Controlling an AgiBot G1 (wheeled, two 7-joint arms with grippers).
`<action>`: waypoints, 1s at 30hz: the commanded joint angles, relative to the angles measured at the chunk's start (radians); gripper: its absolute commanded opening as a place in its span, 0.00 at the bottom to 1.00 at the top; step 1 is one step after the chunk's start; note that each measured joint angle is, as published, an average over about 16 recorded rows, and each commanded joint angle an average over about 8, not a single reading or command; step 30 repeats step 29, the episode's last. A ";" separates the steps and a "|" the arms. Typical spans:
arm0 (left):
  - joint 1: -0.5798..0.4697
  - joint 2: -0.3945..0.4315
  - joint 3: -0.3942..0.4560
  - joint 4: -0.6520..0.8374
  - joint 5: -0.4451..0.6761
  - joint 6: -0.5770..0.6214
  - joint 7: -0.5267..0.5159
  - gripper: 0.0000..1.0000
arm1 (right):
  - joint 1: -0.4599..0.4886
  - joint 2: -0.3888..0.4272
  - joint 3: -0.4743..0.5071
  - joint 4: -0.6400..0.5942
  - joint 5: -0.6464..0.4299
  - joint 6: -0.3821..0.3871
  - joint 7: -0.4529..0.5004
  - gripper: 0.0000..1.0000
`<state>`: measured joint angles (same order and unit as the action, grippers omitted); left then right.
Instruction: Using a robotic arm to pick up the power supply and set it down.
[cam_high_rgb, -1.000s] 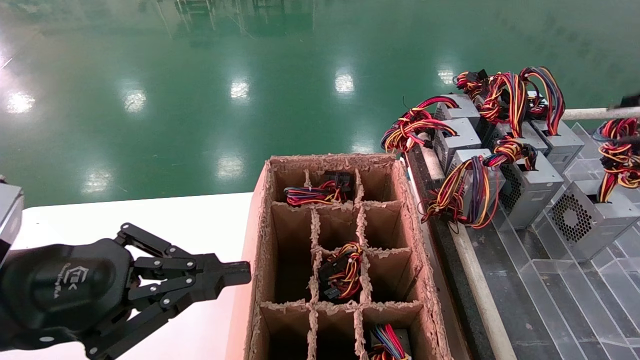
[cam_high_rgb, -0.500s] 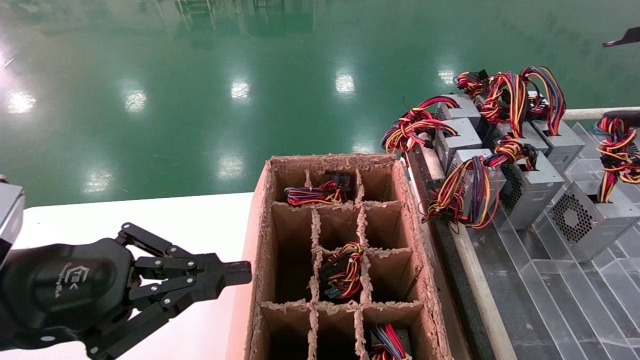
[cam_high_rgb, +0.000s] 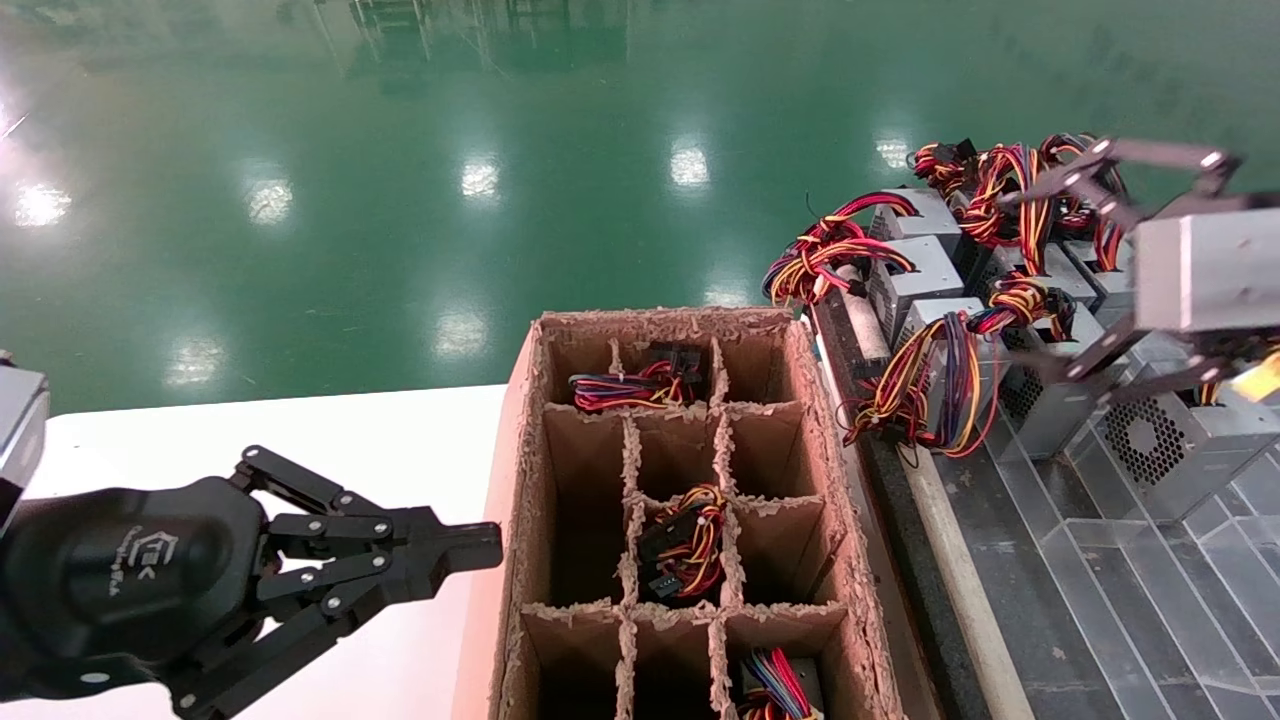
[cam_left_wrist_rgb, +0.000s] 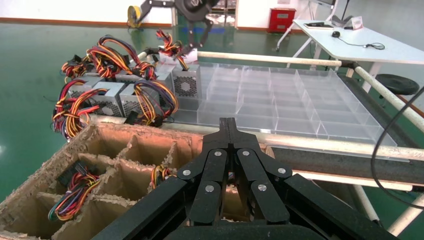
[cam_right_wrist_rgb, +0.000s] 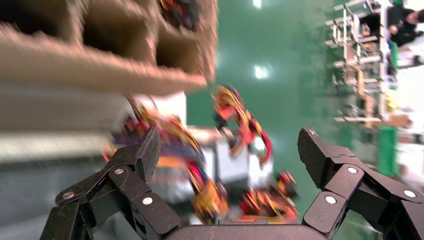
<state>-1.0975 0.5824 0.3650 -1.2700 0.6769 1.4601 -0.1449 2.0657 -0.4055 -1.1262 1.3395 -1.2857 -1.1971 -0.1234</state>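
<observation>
A clear acrylic tray (cam_high_rgb: 1150, 590) divided into shallow rectangular cells lay on the robot's right, with a cluster of silver-grey metal power supplies (cam_high_rgb: 1060, 370) carrying red, yellow and black wire bundles standing at its far end. Beside it, on a white table (cam_high_rgb: 300, 430), stood a tall brown cardboard box (cam_high_rgb: 520, 480) split by ragged cardboard dividers into compartments. Wire bundles showed in a far-row compartment, a centre compartment and the nearest right one; the other visible compartments looked dark and bare. The black linkage-finger right gripper (cam_high_rgb: 1040, 280) hung above the supplies with its fingers (cam_right_wrist_rgb: 141, 155) spread wide, nothing between them. The black left gripper (cam_high_rgb: 470, 548) hung well above the table just beside the box's left wall, fingers pressed together and holding nothing.
</observation>
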 joint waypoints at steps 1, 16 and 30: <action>0.000 0.000 0.000 0.000 0.000 0.000 0.000 1.00 | -0.046 -0.010 0.039 -0.003 0.026 -0.014 0.014 1.00; 0.000 0.000 0.000 0.000 0.000 0.000 0.000 1.00 | -0.389 -0.081 0.332 -0.022 0.218 -0.117 0.122 1.00; 0.000 0.000 0.000 0.000 0.000 0.000 0.000 1.00 | -0.651 -0.135 0.556 -0.036 0.364 -0.196 0.204 1.00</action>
